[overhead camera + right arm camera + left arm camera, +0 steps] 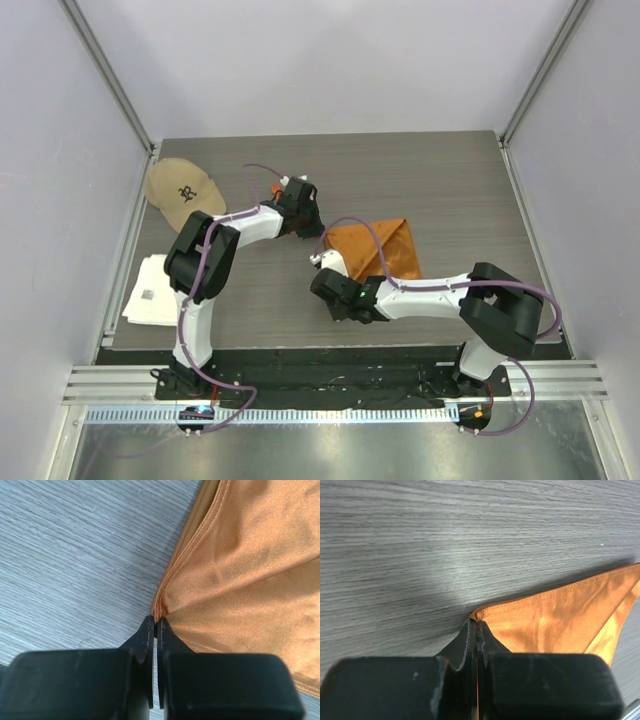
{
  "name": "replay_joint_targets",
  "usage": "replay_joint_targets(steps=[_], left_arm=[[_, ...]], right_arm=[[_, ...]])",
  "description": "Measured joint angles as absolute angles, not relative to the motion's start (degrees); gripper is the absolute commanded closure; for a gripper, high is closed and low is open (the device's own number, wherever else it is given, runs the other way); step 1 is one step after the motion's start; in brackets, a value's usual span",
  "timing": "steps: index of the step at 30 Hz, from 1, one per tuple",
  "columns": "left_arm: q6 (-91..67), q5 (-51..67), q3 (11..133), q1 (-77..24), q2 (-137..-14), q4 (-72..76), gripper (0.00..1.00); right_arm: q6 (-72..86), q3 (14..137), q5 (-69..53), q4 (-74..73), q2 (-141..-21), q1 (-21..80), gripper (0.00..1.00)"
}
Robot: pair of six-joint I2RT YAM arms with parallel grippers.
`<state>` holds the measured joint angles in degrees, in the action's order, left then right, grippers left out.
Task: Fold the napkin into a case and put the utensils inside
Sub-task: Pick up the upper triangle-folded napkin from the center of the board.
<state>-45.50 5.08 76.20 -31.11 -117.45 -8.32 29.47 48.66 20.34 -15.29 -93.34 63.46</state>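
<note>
My left fingers [473, 632] are pressed together on a hemmed corner of the napkin [555, 620]. The rust-orange cloth spreads away from their tips to the right, thin and faintly glossy, its stitched edge lying flat on the grey wood-grain worktop [420, 545].

My right fingers [150, 630] are pinched on another point of the same cloth. From those tips it fans up and to the right in soft creases – a fine twill weave with a double-stitched hem.

Between both pairs of fingers the napkin lies folded into an angular, roughly triangular shape.
</note>
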Motion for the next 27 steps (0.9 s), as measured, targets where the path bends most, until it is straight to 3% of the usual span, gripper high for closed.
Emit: replay_joint_targets(steps=[15,22,27], left_arm=[[-47.0,5.13,66.57,-29.06,-108.55,-7.33,1.0],[-49.47,3.42,59.61,-26.52,-91.68,-12.45,1.0],[-48.86,-0.97,59.77,-25.06,-75.53,-24.29,1.0]], right_arm=[[28.84,52.16,9.41,-18.48,-90.37,63.68,0.99],[28.82,57.45,3.4,-17.8,-89.49,67.48,0.99],[28.6,62.83,-1.65,-15.38,-89.49,70.85,0.99]])
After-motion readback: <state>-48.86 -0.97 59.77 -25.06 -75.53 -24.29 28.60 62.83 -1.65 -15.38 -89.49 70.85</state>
